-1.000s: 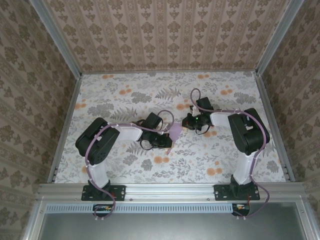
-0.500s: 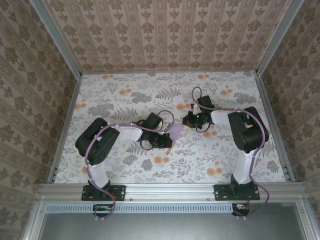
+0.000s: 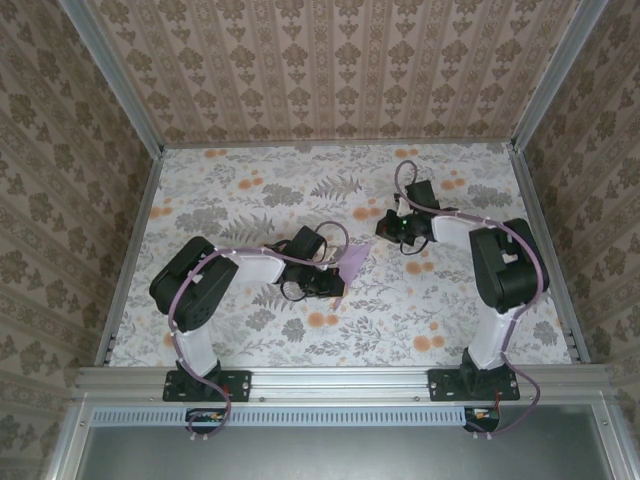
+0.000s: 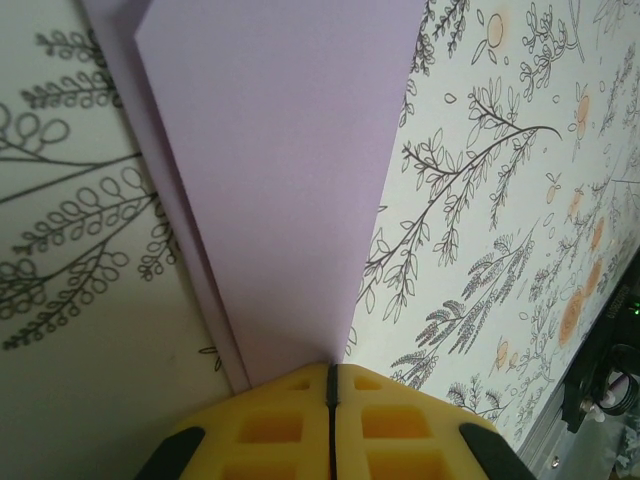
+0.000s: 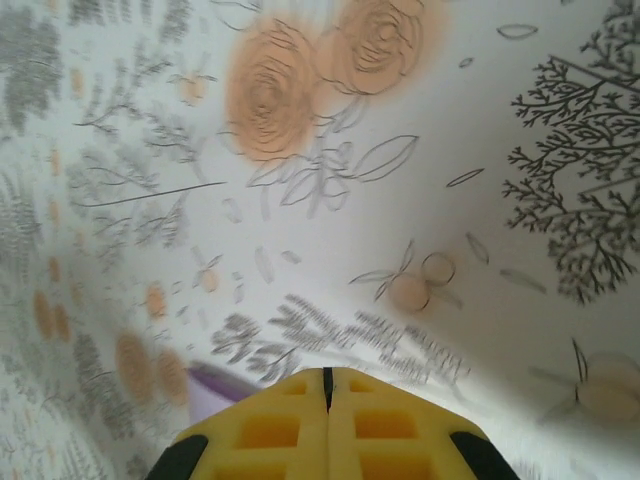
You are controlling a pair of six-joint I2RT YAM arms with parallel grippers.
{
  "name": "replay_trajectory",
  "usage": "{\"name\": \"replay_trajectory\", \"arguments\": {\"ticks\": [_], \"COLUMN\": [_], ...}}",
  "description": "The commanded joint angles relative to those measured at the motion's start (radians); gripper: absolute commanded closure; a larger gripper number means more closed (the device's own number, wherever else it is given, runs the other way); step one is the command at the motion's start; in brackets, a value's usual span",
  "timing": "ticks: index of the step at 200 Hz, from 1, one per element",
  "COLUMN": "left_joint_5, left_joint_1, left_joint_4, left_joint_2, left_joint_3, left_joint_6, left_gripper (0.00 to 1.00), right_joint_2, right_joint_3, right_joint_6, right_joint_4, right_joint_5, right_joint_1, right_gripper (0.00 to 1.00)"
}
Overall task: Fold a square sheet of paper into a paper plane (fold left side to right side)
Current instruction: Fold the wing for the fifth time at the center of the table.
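Paper plane: the paper plane [image 3: 352,262] sits mid-desk, a small pale lilac fold between the two arms, right at the tip of the left one.
Left gripper: the left gripper [image 3: 338,278] has its jaws clenched, yellow pads pressed flat together, and by the look of it they press down on top of the lilac paper.
Right gripper: the right gripper [image 3: 384,228] has its jaws clenched on nothing, hanging over the flowered desk [image 3: 250,200] just beyond the paper and apart from it.
Risk, slip: one press from above is all that holds thin paper, so a quick drag could let the layers slide and the crease wander.
Risk, crumple: if those clenched right jaws come in low, they could shove the free end and buckle it.
Left wrist gives: the layers up close, with a second edge peeking out along the left side, which the top view cannot resolve.
Right wrist gives: a lilac corner [image 5: 215,385] beside its pads.
Top view gives: the gap between the right arm and the paper.
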Motion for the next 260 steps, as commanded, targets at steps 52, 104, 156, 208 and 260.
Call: {"name": "replay_trajectory", "arguments": {"ticks": [52,104,156,208,260], "left_joint_5": [-0.057,-0.057,-0.048,-0.028,0.028], "left_joint_1": [-0.015,-0.014,-0.014,-0.011,-0.003], "left_joint_4": [-0.125,-0.124,-0.112,-0.153,-0.179], "left_joint_2": [0.014,0.014,-0.004,-0.086,-0.154], "left_joint_3": [-0.04,-0.039,-0.035,0.008,0.03], "left_joint_6": [0.008,0.008,0.0,0.004,0.002], "left_gripper": [0.92,0.92,0.92,0.86,0.85], "right_joint_2": [-0.228,-0.107,-0.009,0.025,0.036], "right_joint_3": [-0.234,-0.233,-0.232,-0.236,-0.229], "right_joint_6": [0.156,0.265,0.302,0.284,0.279], "right_joint_4": [0.116,0.208,0.177,0.098,0.094], "right_joint_5": [-0.03,-0.013,0.001,0.034,0.03], "right_joint_1": [0.152,0.287,0.297,0.297,0.297], "right_gripper": [1.0,1.0,1.0,1.0,1.0]}}
